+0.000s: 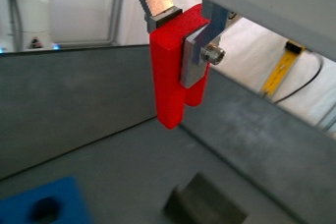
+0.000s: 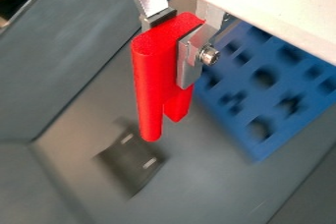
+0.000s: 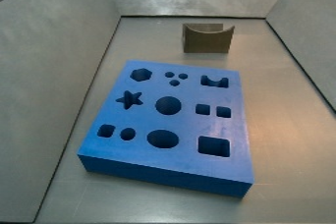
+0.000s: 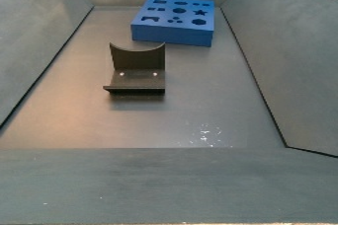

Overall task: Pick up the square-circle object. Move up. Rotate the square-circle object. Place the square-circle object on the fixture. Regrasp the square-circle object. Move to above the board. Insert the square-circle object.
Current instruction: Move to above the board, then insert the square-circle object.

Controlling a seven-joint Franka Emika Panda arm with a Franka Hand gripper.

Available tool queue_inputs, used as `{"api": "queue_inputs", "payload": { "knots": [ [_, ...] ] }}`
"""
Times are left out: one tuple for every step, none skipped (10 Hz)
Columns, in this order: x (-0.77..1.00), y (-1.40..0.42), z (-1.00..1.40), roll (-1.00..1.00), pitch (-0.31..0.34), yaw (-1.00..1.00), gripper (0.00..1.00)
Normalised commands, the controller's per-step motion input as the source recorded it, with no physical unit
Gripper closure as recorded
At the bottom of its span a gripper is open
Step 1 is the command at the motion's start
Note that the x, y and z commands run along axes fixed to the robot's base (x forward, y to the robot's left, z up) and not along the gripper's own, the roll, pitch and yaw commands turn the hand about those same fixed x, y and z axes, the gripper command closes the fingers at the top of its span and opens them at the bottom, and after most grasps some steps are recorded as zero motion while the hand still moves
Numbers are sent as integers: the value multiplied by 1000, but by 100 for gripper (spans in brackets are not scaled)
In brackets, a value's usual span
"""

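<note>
1. Grey walls and a dull grey floor (image 4: 158, 120) boxed in the work space, and both side views showed that floor with no arm over it, so the gripper (image 1: 182, 43) was high above, seen only by the wrist cameras.

2. Between the fingers (image 1: 157, 0) hung the square-circle object (image 1: 174, 71), clamped near its upper end between the flat silver plates, with most of its red length reaching out past the fingertips towards the floor.

3. Its long axis ran in line with the fingers, roughly straight down, and its free end pointed at the floor; the two-lobed lower edge showed in a wrist view (image 2: 155, 81).

4. Well below the fingertips and apart from the piece stood the fixture (image 2: 132, 161), its curved dip facing up; in a side view (image 4: 134, 69) it sat bare.

5. Off to one side beyond the fingers lay the board (image 2: 262, 81), its cut-outs all open in a side view (image 3: 171, 115).

6. I judged the pick-up done and the lift about finished, with the rotation in hand or next.

7. That next move would call for turning the wrist until the long axis suited the fixture's dip, keeping the clamp firm so the piece did not slip.
</note>
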Motion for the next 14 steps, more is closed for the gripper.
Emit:
{"api": "queue_inputs", "payload": {
  "knots": [
    [-444, -1000, -13, -1000, -23, -96, 100],
    [-454, -932, -17, -1000, -28, -93, 100],
    [-341, -620, -7, -1000, -43, -88, 100],
    [-230, -343, -7, -845, -52, -67, 100],
    [-139, -135, -5, -568, -48, -35, 100],
    [-94, -52, -3, -369, -50, -19, 100],
    [-60, -15, -3, -213, -38, -11, 100],
    [0, 0, -134, -51, -74, 0, 100],
    [-66, 0, -140, -120, -124, 0, 100],
    [0, 0, -49, -71, -20, 0, 100],
    [0, 0, -31, -26, 0, 0, 100],
    [177, -260, -206, 94, 63, -523, 100],
    [-20, -100, -271, 104, 7, -954, 100],
    [-34, 0, -349, 63, 0, -1000, 100]
  ]
}}
